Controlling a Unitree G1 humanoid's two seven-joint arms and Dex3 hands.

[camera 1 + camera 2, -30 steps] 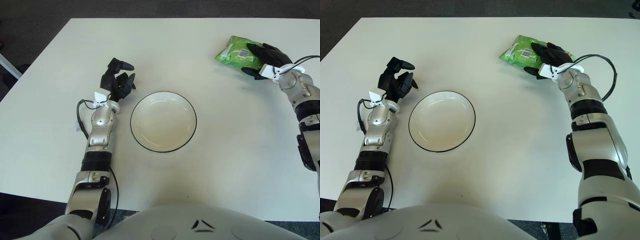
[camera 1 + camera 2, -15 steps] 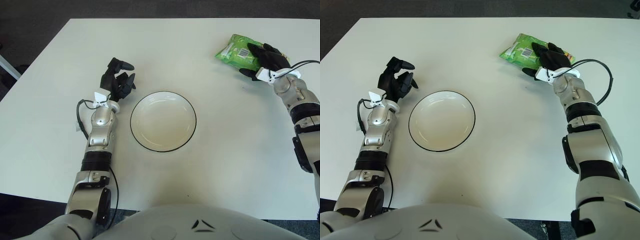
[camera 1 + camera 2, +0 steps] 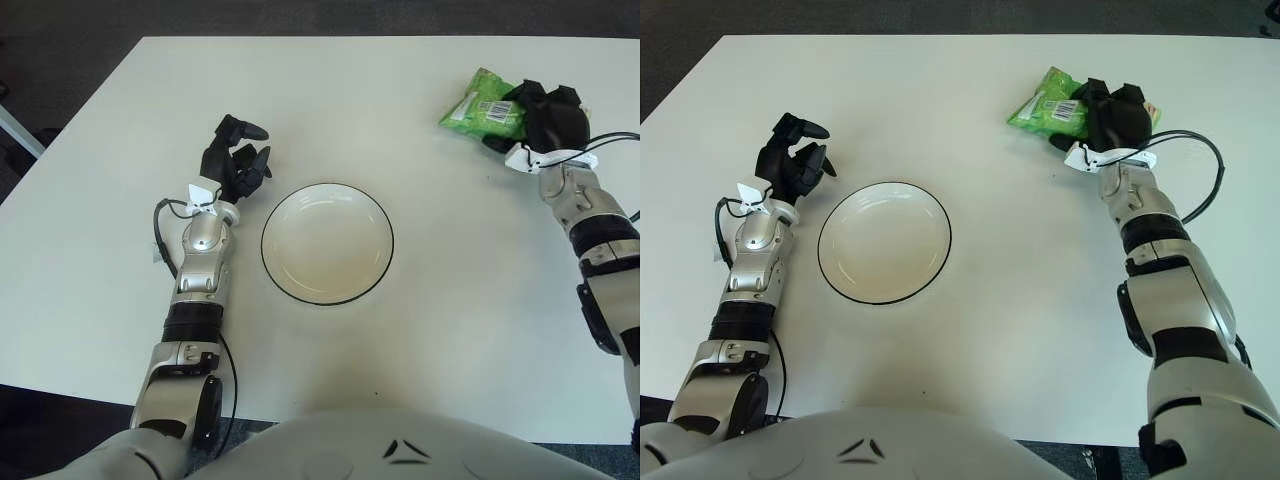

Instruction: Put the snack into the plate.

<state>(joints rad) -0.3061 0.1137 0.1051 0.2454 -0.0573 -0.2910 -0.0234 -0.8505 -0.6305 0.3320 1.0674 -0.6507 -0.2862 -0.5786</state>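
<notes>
A green snack bag (image 3: 478,106) is at the far right of the white table, crumpled and tipped up. My right hand (image 3: 542,113) has its black fingers curled around the bag's right end, gripping it. A white plate with a dark rim (image 3: 327,243) sits at the table's middle, nothing in it. My left hand (image 3: 236,160) shows just left of the plate, fingers curled, holding nothing.
The white table (image 3: 330,110) runs wide around the plate, with its left edge slanting off toward dark floor. A black cable (image 3: 1210,180) loops off my right wrist.
My right hand has turned more upright and closed tighter on the snack bag, which has bunched up and tilted. The left hand and the plate have not moved.
</notes>
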